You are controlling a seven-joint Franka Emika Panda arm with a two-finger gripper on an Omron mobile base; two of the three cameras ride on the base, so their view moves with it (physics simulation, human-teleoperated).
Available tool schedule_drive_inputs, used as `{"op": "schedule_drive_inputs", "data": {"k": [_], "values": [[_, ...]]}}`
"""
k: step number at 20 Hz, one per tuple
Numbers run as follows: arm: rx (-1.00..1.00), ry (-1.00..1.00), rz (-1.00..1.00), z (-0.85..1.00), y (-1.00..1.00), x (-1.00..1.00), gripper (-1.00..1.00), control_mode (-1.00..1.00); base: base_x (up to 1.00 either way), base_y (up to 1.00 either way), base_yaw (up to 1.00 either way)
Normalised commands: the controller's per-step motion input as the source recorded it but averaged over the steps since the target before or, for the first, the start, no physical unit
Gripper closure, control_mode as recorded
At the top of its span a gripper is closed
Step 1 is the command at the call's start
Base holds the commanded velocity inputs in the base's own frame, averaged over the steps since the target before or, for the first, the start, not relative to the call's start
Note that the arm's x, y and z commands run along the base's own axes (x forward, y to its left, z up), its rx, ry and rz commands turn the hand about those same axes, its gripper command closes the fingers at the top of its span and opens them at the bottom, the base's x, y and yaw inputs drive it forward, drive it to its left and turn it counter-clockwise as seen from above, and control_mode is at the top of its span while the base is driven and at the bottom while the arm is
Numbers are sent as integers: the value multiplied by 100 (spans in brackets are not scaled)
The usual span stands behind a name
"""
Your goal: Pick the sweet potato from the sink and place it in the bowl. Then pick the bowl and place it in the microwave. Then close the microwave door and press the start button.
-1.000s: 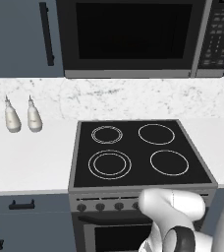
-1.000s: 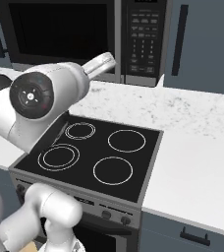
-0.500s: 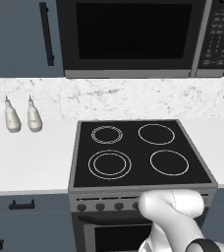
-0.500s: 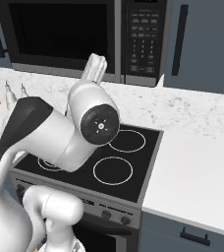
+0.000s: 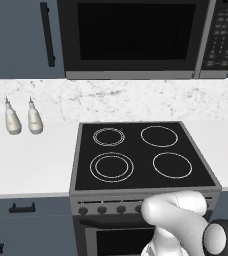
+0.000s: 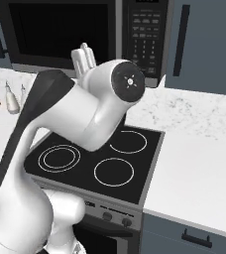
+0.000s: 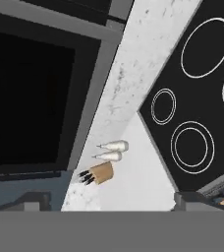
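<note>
Microwave (image 5: 136, 37) mounted above the stove (image 5: 141, 155), against the wall, between dark blue cabinets. Door (image 5: 131, 35) shut, dark glass spanning most of the front; keypad (image 5: 223, 37) at its right end. In the right base view, the same microwave (image 6: 80, 34) behind the arm, keypad (image 6: 145, 42) just beyond the wrist.

Stove black, four white burner rings, knobs along its front edge. White marbled counter (image 5: 26, 160) on both sides, matching backsplash behind.

Two small white bottles (image 5: 22, 117) upright, side by side, on the counter left of the stove, close to the backsplash. In the hand view, the same bottles (image 7: 111, 150) just beside a brown knife block (image 7: 98, 173) with dark handles sticking out; block apart from the stove (image 7: 197, 103).

Arm raised high over the stove in the right base view, elbow bent, wrist turned toward the left end of the counter. Gripper (image 6: 83, 58) seen from behind there, pale fingers poking up past the wrist, in front of the microwave door. In the hand view, finger tips at the two bottom corners, far apart: jaws wide open, nothing between them. Camera rolled, looking along the backsplash toward bottles and block, microwave door (image 7: 30, 93) dark on the left.

Arm's white base link low at the right of the left base view, before the oven front.
</note>
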Motion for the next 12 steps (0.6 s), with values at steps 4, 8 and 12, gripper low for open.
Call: {"op": "schedule_drive_inputs", "data": {"k": [4,8,12], "values": [[-66,-72,-15,-39,31,-17,-100,-100,0,0,0],[-56,-85,-16,-41,17,-20,-100,-100,0,0,0],[-43,-71,-7,-15,5,-16,-100,-100,0,0,0]]}}
